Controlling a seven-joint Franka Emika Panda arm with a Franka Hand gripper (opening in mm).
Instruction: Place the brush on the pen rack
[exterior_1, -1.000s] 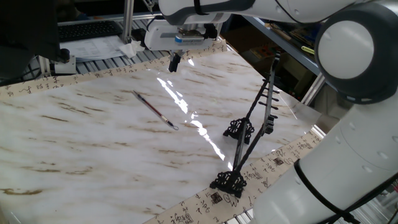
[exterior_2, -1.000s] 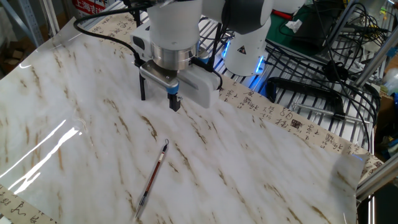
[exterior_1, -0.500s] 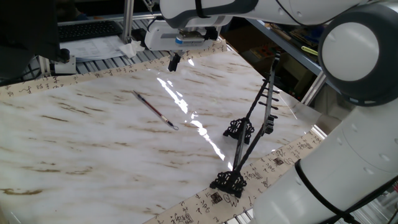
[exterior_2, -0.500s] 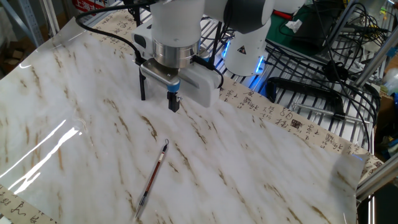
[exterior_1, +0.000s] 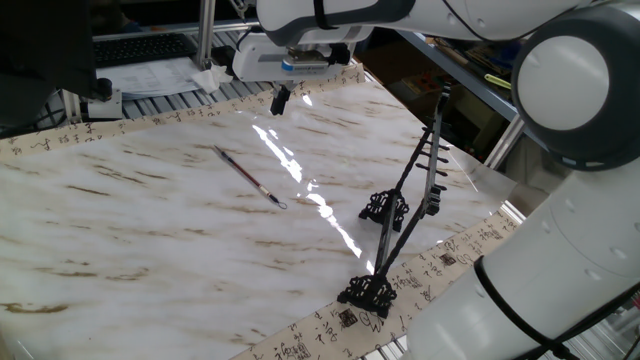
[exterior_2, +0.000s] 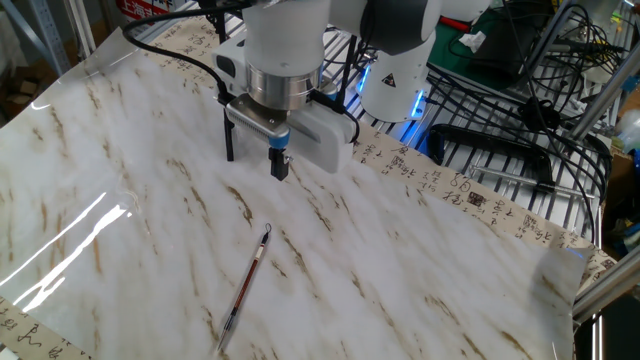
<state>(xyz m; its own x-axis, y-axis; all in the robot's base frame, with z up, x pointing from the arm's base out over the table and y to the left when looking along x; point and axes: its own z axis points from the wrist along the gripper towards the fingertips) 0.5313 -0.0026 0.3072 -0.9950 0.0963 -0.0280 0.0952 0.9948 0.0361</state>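
Brush (exterior_2: 246, 285): flat on marble table (exterior_2: 420, 280), untouched, loop end toward gripper (exterior_2: 254, 153). Gripper: above table, well apart from brush, fingers spread wide, empty. Pen rack (exterior_1: 400, 215): near table edge, well apart from brush.

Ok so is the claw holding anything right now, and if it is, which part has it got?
Nothing is held. The claw hangs open above the table, and the brush lies flat on the marble, apart from it.
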